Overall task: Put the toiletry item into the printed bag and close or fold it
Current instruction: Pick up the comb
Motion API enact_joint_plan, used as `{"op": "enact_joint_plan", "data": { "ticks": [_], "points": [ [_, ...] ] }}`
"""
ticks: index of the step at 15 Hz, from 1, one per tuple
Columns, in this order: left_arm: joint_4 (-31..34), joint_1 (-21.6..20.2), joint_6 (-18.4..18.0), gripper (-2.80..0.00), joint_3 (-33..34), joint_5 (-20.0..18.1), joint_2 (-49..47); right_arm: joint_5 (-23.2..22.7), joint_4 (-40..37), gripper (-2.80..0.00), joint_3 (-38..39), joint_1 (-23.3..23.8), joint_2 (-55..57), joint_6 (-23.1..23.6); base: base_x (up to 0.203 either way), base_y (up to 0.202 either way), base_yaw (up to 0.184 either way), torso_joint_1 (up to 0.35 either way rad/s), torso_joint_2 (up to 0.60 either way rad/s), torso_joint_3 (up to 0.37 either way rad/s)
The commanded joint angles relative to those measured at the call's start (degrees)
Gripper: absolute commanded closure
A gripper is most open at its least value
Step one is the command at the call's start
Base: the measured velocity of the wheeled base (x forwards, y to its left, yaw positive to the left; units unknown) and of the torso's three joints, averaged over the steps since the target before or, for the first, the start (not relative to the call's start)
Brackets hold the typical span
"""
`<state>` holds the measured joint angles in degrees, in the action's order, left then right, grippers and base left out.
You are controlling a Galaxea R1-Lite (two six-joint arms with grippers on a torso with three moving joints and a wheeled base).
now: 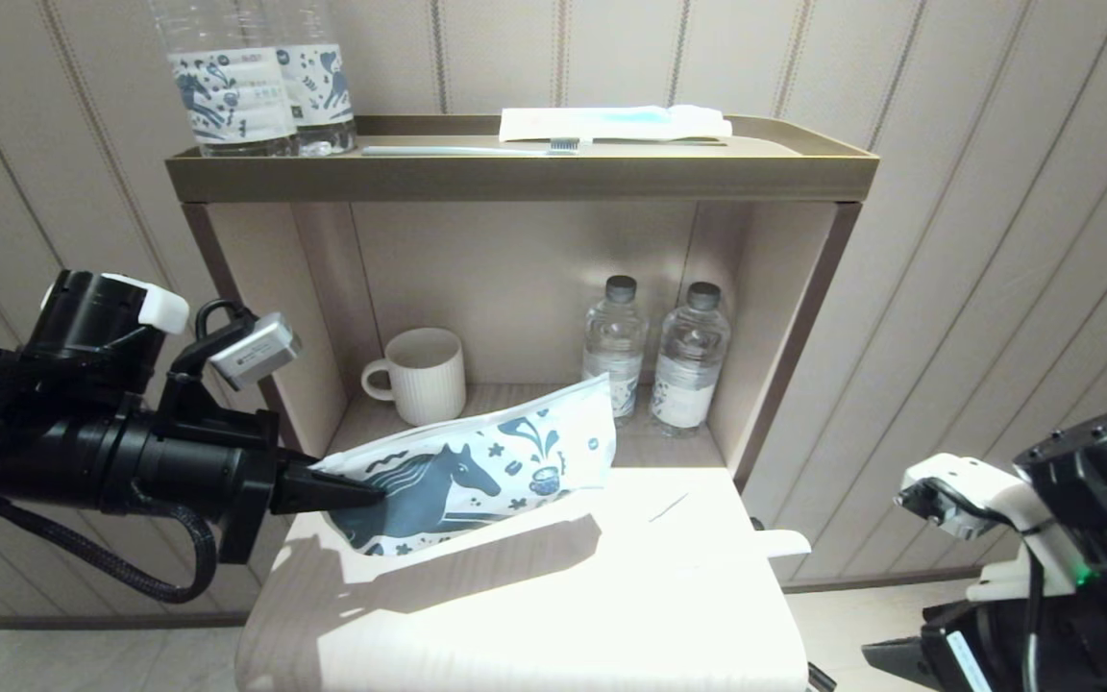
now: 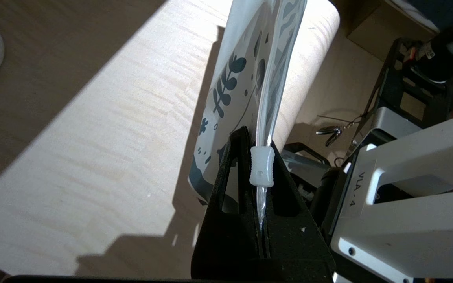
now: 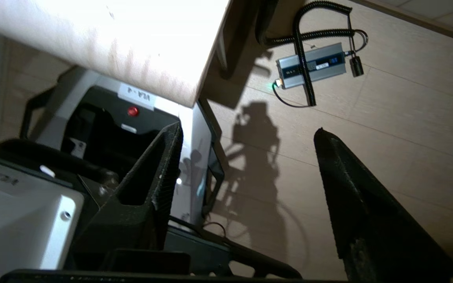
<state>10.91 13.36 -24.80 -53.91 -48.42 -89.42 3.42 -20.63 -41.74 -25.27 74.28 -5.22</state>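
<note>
The printed bag is hanging from my left gripper, in the middle left of the head view. The jaws are fully closed on the bag's left corner, and in the left wrist view I am seeing the clear zip edge and its small white slider squeezed between the two black fingers. The bag is standing tilted above the bright table top, with its far end rising toward the shelf opening.

My right gripper is staying low at the lower right of the head view, beside the table and well apart from the bag. Its jaws are standing wide apart and are holding nothing; between them I am seeing only the floor.

I can make out a toiletry item on top of the shelf.

Behind the bag, a white mug and two small bottles are standing inside the shelf. On top, a toothbrush is lying beside two larger bottles.
</note>
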Motion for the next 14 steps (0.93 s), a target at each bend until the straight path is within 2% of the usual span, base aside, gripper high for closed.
{"op": "enact_joint_plan", "data": {
  "ticks": [1, 4, 5, 8, 11, 12, 14],
  "points": [
    [0.08, 0.18, -0.17, 0.0, 0.21, -0.27, 0.34, 0.11, 5.57, -2.8, 2.25, 0.03, 1.74, -4.85, 0.0, 0.0, 0.0, 0.0, 0.0, 0.0],
    [0.16, 0.26, -0.17, 0.0, 0.38, -0.27, 0.74, -0.93, 9.3, -2.8, 2.64, 0.02, 3.17, -15.61, 0.0, 0.0, 0.0, 0.0, 0.0, 0.0],
    [0.16, 0.26, -0.17, 0.0, 0.38, -0.27, 0.65, -2.99, 9.41, -2.8, 2.77, 0.09, 3.59, -19.48, 0.0, 0.0, 0.0, 0.0, 0.0, 0.0],
    [0.16, 0.53, -0.25, 0.0, 0.5, -0.27, 0.56, -12.36, 10.23, -2.8, 3.03, 4.65, 5.89, -26.76, 0.0, 0.0, 0.0, 0.0, 0.0, 0.0],
    [-0.1, 0.62, -0.69, 0.0, 1.17, -0.27, 0.21, -27.15, 10.66, -2.8, 2.89, 12.7, 3.42, -31.04, 0.0, 0.0, 0.0, 0.0, 0.0, 0.0],
    [-0.1, 0.79, -0.69, 0.0, 1.17, -0.27, 0.12, -28.96, 11.1, -2.8, 3.36, 14.88, 2.52, -33.42, 0.0, 0.0, 0.0, 0.0, 0.0, 0.0],
    [-0.1, 0.88, -0.69, 0.0, 1.26, -0.27, 0.12, -29.84, 12.99, -2.8, 4.52, 16.13, 1.82, -35.93, 0.0, 0.0, 0.0, 0.0, 0.0, 0.0]
  ]
}}
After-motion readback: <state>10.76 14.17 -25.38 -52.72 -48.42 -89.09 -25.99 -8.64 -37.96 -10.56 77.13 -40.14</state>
